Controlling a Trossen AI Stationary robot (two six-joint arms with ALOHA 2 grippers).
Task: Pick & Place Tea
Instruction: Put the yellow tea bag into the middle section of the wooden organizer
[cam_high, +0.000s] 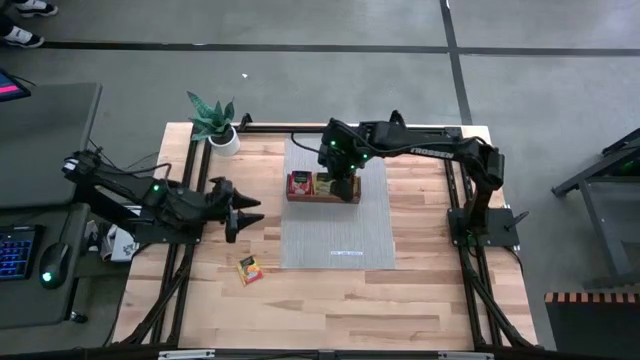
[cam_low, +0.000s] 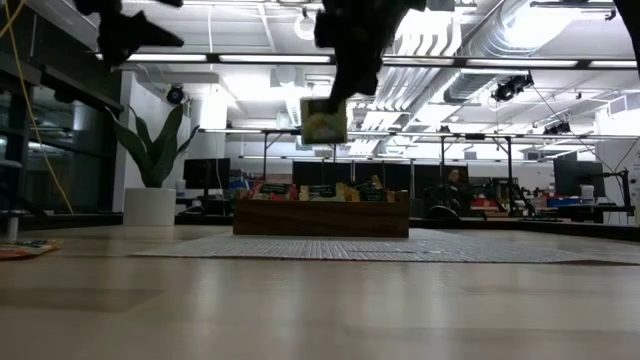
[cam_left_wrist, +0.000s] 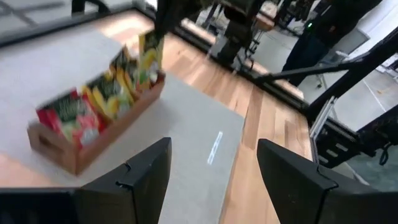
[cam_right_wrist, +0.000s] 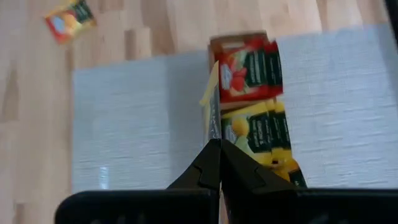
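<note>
Right hand (cam_right_wrist: 219, 149) pinching yellow tea packet (cam_low: 324, 121) above tray (cam_low: 320, 217), clear of rim

Light wooden counter (cam_high: 400, 290), grey mat (cam_high: 340, 225) at its centre under a wooden tray (cam_high: 322, 197), potted plant (cam_high: 218, 127) at the far-left corner, one loose tea packet (cam_high: 249, 270) on bare wood left of the mat

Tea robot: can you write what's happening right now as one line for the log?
right gripper: fingers shut on yellow tea packet, above wooden tray | left gripper: fingers open, moving | loose tea packet: on table
</note>
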